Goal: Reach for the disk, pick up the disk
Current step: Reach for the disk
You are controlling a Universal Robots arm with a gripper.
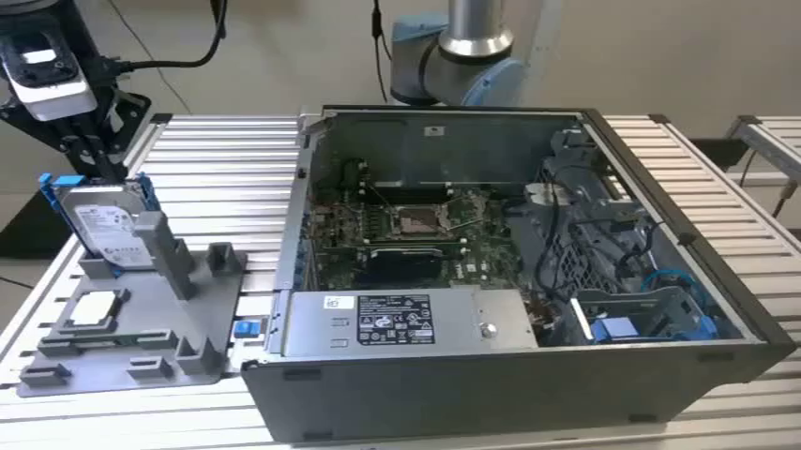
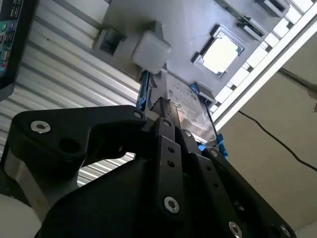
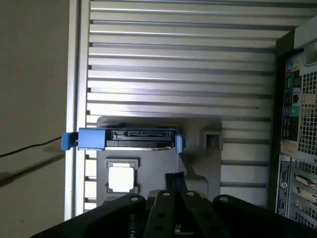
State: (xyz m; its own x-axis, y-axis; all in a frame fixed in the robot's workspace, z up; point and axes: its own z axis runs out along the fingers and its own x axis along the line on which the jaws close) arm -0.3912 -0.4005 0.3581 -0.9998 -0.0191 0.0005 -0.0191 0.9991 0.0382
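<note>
**Clerk:** While standing on edge in the grey holder [image 1: 188,300], entered as item one: the disk [image 1: 107,223]. Located on the slatted table [image 1: 238,169], at the exterior view's left, well apart from the open computer case [image 1: 501,384]. Shows label face outward in the exterior view, connector edge uppermost in the first wrist view.

**Checker:** Entered. Anything else in that holder?

**Clerk:** Small square chip [image 1: 94,307], lying flat near the foot of the disk. Not the item wanted.

**Checker:** Any note on the gripper [image 1: 111,174]?

**Clerk:** Hangs just above the upper edge of the disk, toward one blue rail [image 1: 142,187]. Appears drawn together at the tips, with nothing held. Contact with the disk not to be confirmed.

**Checker:** Handling class?

**Clerk:** Judged rigid and fairly dense for so flat a thing. Probably a metal shell, so smooth and apt to slip under a light pinch. Judged sensitive to shock: not to be knocked or dropped. Seated between posts, so liable to bind if tilted.

**Checker:** Where to take hold?

**Clerk:** Best taken across the thin dimension, label face to back, near the middle of the upper edge. Best kept clear of the connector itself. Alternatively across the two blue rails, though probably springy plastic there, hence less sure. Firm squeeze advised either way, given the weight supposed.
</note>
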